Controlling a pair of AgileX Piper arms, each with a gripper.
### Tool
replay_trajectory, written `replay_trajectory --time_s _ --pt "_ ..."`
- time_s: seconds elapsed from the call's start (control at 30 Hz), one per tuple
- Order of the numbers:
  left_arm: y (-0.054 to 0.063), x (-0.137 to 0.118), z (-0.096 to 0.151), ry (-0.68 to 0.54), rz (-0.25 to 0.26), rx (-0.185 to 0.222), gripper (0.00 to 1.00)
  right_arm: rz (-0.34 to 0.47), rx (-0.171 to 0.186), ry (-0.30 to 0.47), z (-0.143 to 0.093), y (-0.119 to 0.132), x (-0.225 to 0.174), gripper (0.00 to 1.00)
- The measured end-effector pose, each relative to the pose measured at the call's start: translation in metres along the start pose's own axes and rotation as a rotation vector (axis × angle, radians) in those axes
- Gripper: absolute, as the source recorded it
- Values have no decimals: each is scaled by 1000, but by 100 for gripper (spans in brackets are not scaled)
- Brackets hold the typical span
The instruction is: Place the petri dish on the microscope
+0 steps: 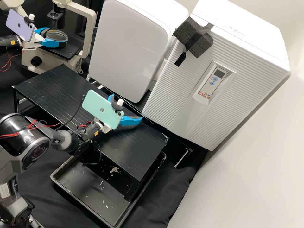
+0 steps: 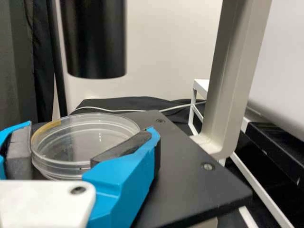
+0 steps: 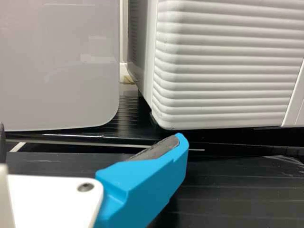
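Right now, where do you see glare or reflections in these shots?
Left wrist view: small glints along the rim of the clear petri dish; right wrist view: faint pale reflections on the smooth grey panel; high view: a soft sheen on the black shelf.

Bench draped in loose black cloth, wrinkled at near side; on it, low black platform with lengthwise ridges on top, running diagonally through high view; shallow black tray, partly under platform's near end, holding scattered white flakes and irregular pale patch; cream microscope near platform's far left end; beyond platform's long far edge, smooth white cabinet and ribbed white unit, side by side.
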Motion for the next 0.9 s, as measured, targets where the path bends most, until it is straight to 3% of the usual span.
replay_trajectory --time_s 0.23,0.27,0.9 --pt "-2 10 0 4 1 3 0 0 0 0 0 0 0 100" --pt "-4 10 -1 7 -7 13 100 0 0 0 0 0 0 100" --pt "-10 9 -3 9 -10 20 100 0 0 0 0 0 0 100"
